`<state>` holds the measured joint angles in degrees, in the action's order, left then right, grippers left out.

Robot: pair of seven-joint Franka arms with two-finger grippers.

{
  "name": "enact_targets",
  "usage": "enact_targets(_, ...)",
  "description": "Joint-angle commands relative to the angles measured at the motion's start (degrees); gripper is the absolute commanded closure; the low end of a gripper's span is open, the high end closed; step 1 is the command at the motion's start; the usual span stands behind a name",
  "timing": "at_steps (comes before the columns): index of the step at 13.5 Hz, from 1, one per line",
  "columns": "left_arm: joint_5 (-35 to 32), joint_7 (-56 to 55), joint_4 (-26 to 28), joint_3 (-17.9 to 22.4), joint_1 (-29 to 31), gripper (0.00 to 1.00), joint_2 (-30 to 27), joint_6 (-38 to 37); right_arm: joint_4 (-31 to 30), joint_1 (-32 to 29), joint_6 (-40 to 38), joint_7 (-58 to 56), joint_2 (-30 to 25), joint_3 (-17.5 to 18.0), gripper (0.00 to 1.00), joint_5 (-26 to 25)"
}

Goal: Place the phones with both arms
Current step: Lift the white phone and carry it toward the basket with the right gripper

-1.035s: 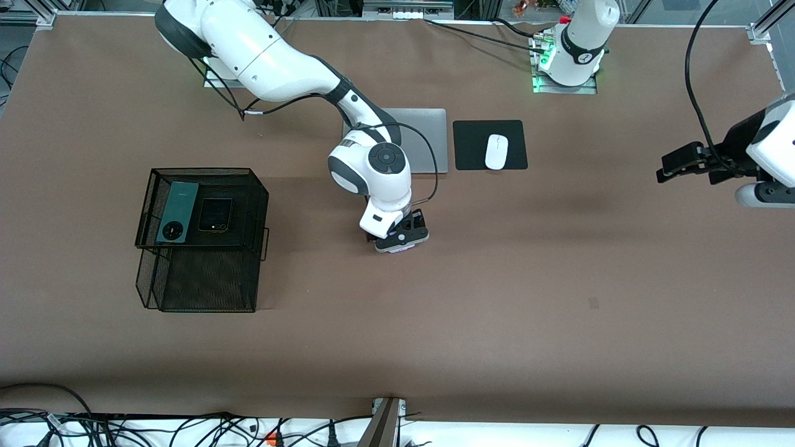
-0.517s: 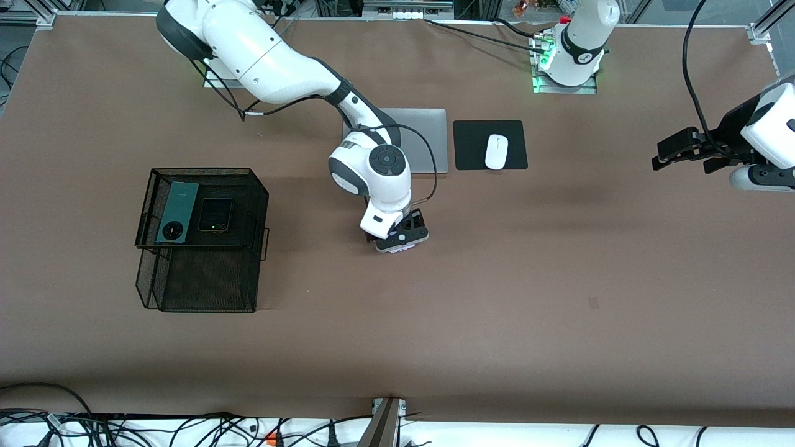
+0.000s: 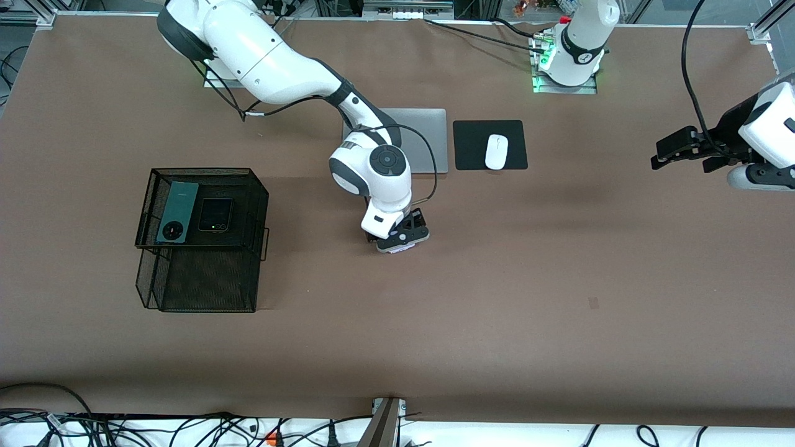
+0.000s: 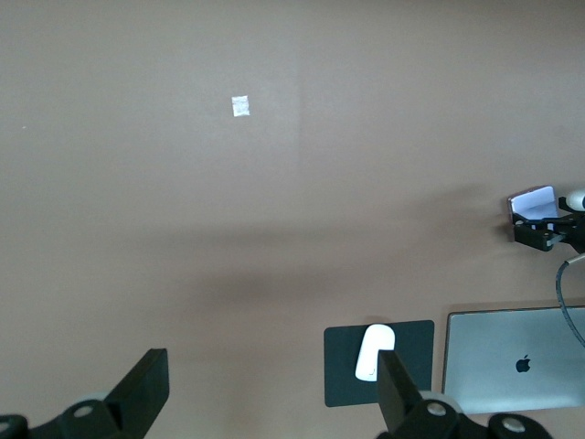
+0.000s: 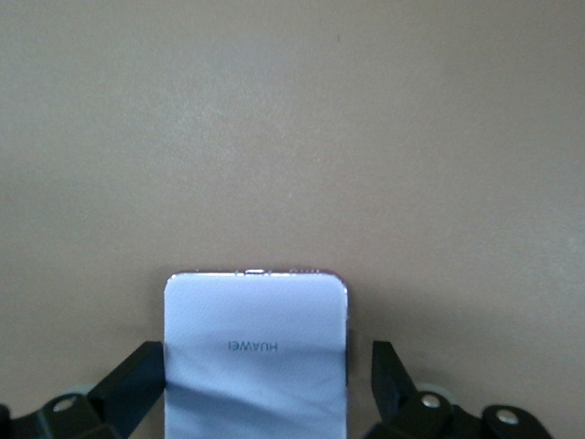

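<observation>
The pale lilac-white phone [image 5: 256, 352] lies flat on the brown table near its middle. My right gripper [image 5: 263, 380] is low around it, open: one finger touches the phone's edge and the other stands a little off it. In the front view the gripper [image 3: 402, 239] hides most of the phone [image 3: 397, 249]. The dark-green phone [image 3: 177, 211] and the small black phone [image 3: 215, 214] lie side by side on top of the black mesh basket [image 3: 205, 273], toward the right arm's end. My left gripper [image 3: 661, 160] hangs open and empty in the air over the left arm's end of the table [image 4: 271, 389].
A silver laptop [image 3: 425, 139] lies near the robots' bases, partly under the right arm. Beside it a white mouse [image 3: 496, 151] sits on a black pad [image 3: 472, 146]. The left wrist view shows the mouse [image 4: 373, 350], the laptop [image 4: 516, 361] and the lilac phone [image 4: 533, 202].
My left gripper has drifted a little toward the bases' side of the table. My right gripper stays low around the lilac phone, hardly moved.
</observation>
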<state>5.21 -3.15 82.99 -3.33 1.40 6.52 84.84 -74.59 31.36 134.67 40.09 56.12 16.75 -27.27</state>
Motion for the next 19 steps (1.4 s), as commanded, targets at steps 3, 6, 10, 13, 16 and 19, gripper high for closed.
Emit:
enact_targets(3, -4.76, 2.45, 1.56, 1.13, 0.01, 0.0, -1.6, -0.11, 0.41, 0.28, 0.24, -0.28, 1.63, 0.04, 0.0, -2.08)
enact_targets(6, -4.86, 2.01, 1.47, 2.45, -1.57, 0.0, -1.51, 0.15, 0.32, 0.2, 1.21, -0.01, 1.8, 0.04, 0.06, -3.49)
enact_targets(10, -4.42, 2.45, 1.21, 2.1, -1.05, 0.0, -1.68, -0.46, 0.5, -0.07, 1.12, 0.16, 1.1, 0.04, 0.92, -2.96)
enact_targets(13, -4.15, 2.36, 1.12, 2.01, -0.96, 0.0, -1.68, -0.38, 0.41, -2.25, -0.54, -0.54, -2.66, -0.13, 0.93, -1.74)
enact_targets(16, -4.15, 2.19, 0.95, 2.01, -0.96, 0.0, -1.6, -0.29, 0.06, -9.01, -8.61, -2.9, -9.77, 0.13, 0.93, 0.02)
enact_targets(19, -4.15, 2.19, 1.03, 1.92, -0.96, 0.0, -1.68, -0.46, -0.03, -16.12, -16.79, -11.58, -16.2, 0.13, 0.93, 3.35)
